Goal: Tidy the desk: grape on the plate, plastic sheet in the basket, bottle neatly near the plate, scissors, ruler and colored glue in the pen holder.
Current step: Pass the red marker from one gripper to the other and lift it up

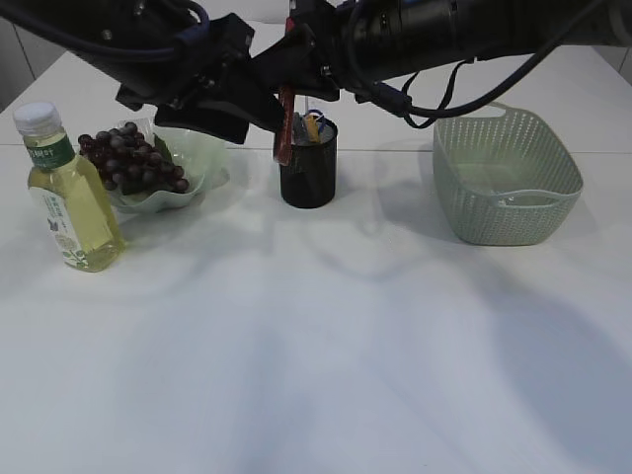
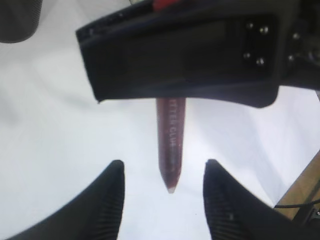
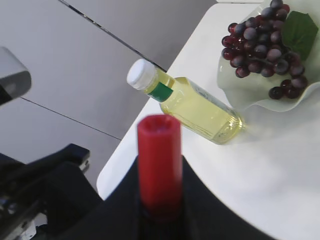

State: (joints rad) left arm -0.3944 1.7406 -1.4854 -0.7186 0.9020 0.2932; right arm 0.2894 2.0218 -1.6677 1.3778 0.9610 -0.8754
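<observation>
The grape [image 1: 133,158] lies on the plate [image 1: 202,163], the bottle [image 1: 69,193] stands beside it, and the basket [image 1: 506,178] seems to hold the sheet. The right gripper [image 3: 159,200] clamps the glue [image 1: 284,128] above the holder [image 1: 308,163]; the left gripper [image 2: 164,192] stands apart around its tip, touching nothing.

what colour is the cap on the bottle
White, on the clear plastic bottle of yellow liquid; its cap shows best in the exterior view.

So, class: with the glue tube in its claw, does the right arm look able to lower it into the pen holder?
Probably yes: the right claw holds the glue tube just above the pen holder, though the left claw crowds close beside it.
</observation>
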